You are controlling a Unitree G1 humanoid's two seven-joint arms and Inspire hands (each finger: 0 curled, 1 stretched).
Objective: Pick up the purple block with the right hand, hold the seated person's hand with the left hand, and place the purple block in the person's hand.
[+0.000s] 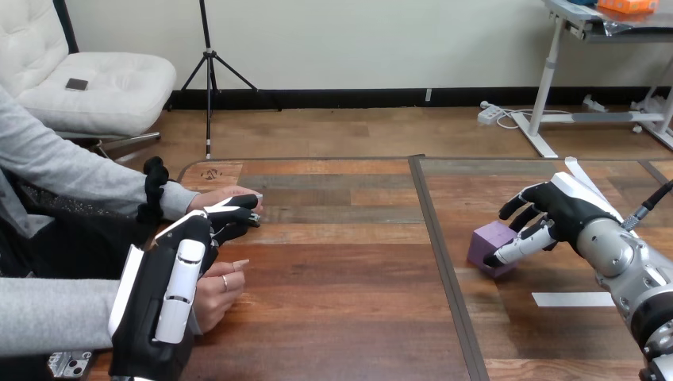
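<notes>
The purple block [489, 243] rests on the table's right half. My right hand [565, 208] is just right of it, open, with fingers [514, 208] spread behind the block's far corner and the thumb [520, 247] lying against its near right side. At the left, my left hand [171, 298] reaches forward, and its fingers [235, 214] are curled over the person's upper hand [208, 198], which lies at the table's left edge. The person's lower hand [217, 292] is loosely curled, right beside my left hand's palm.
A dark seam [441, 262] runs front to back between the table's two halves. A white tape strip [573, 299] lies on the table in front of my right arm. A phone [67, 363] lies on the white chair at the top left.
</notes>
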